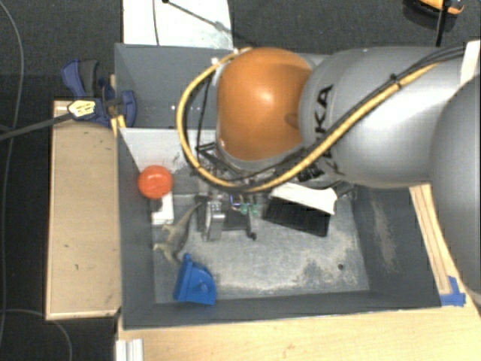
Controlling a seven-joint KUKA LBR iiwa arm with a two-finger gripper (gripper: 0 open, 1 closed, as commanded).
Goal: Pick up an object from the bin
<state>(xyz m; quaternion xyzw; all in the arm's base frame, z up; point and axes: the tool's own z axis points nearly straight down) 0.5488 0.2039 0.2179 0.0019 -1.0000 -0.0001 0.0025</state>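
Orange cover [259, 100] overhangs bin [301, 271], ball [155, 181] and blue piece [195, 283] nearby.

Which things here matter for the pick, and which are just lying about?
In play: gripper, bin, perhaps the black slab nearest it.
Lying about: orange ball, white block, blue piece.

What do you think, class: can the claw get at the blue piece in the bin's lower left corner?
Probably yes. Nothing lies on the blue piece, and the claw hangs close by, up and to its right. The walls of the bin beside it could cramp the approach.
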